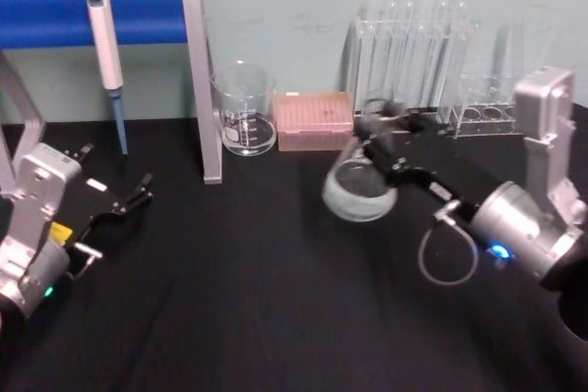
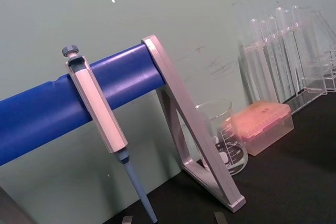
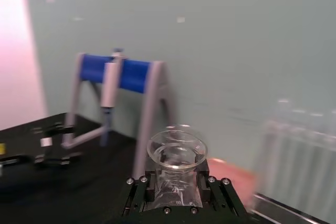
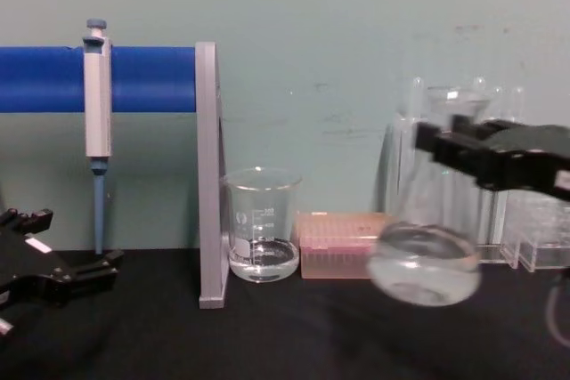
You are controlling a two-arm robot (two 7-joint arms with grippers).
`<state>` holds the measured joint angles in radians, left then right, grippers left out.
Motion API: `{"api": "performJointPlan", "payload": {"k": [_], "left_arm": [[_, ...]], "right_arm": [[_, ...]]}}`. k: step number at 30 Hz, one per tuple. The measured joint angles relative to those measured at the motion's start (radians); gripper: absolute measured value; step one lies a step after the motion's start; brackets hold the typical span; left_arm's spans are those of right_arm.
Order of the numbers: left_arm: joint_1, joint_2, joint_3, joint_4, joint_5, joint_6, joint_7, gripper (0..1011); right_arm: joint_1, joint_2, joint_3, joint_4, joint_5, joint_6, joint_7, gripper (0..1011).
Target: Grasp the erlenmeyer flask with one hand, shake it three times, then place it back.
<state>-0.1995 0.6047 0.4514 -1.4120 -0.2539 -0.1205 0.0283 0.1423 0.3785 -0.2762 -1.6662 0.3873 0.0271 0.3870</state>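
Erlenmeyer flask [image 4: 426, 260] hangs tilted above the table [image 1: 276, 273], neck clamped in the right pincer [image 4: 450, 138].

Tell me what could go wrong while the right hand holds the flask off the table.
One: the right hand grips the erlenmeyer flask only by its smooth neck, tilted, so it might slip when shaken. Two: the test tubes stand close behind; a wide swing could strike them. Three: liquid in the open flask may slosh out. The left hand rests open at the far left.
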Motion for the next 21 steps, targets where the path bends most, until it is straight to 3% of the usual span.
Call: {"api": "performJointPlan", "payload": {"k": [8,21], "left_arm": [[0.000,0.000,0.000,0.000,0.000,0.000,0.000,1001],[0.000,0.000,0.000,0.000,0.000,0.000,0.000,1001]], "right_arm": [[0.076,0.008,-0.095,0.052,0.040,0.002,0.123,456],[0.139,0.013,-0.153,0.115,0.078,-0.015,0.184,456]]}}
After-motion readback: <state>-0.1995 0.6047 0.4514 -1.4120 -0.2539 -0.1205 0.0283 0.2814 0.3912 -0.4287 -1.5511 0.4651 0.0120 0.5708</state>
